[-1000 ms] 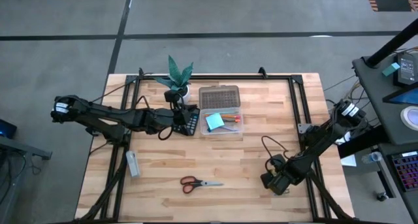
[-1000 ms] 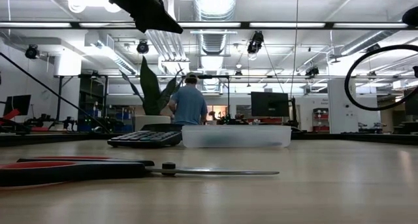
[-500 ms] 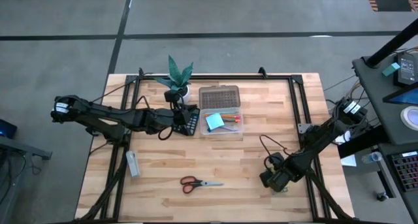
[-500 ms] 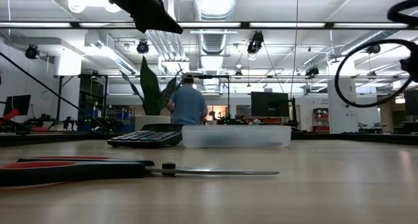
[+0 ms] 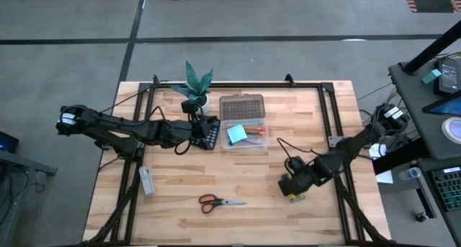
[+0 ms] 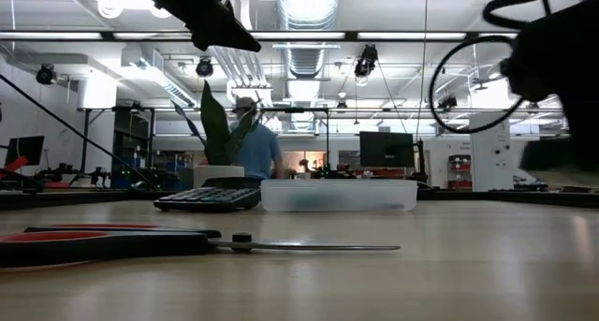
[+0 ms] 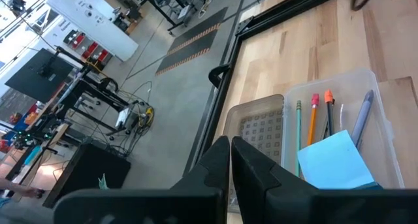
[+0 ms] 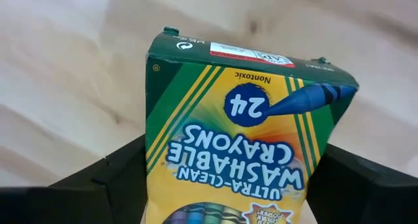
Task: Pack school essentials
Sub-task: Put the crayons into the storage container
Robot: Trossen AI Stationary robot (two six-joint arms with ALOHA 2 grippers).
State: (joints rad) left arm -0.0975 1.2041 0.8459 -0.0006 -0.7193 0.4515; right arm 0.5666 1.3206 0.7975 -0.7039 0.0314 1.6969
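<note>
My right gripper (image 5: 292,186) is at the table's near right, shut on the yellow-green crayon box (image 8: 245,126), which shows as a yellow spot (image 5: 294,196) from above. Red-handled scissors (image 5: 220,201) lie flat near the front edge. A clear plastic box (image 5: 256,141) at the table's middle holds a light-blue note pad (image 5: 236,134) and pens (image 7: 313,113). My left gripper (image 7: 230,164) hangs shut and holding nothing just left of that box. My right gripper pinches the crayon box between its two fingers (image 8: 121,168), one on each narrow side (image 8: 151,152). The fingers come from above, pointing steeply down, and lie along the box. The box's broad back faces the table.
The plastic box's grey lid (image 5: 241,106) lies behind it. A black keypad (image 5: 210,134) sits under my left gripper and a potted plant (image 5: 196,85) stands at the back. A small grey object (image 5: 147,181) lies near left. A person (image 6: 255,153) stands in the room beyond.
My right gripper has moved toward the table's left and a little toward the far edge, rising as it went; its cable loop has shifted left and up with it in the low view.
</note>
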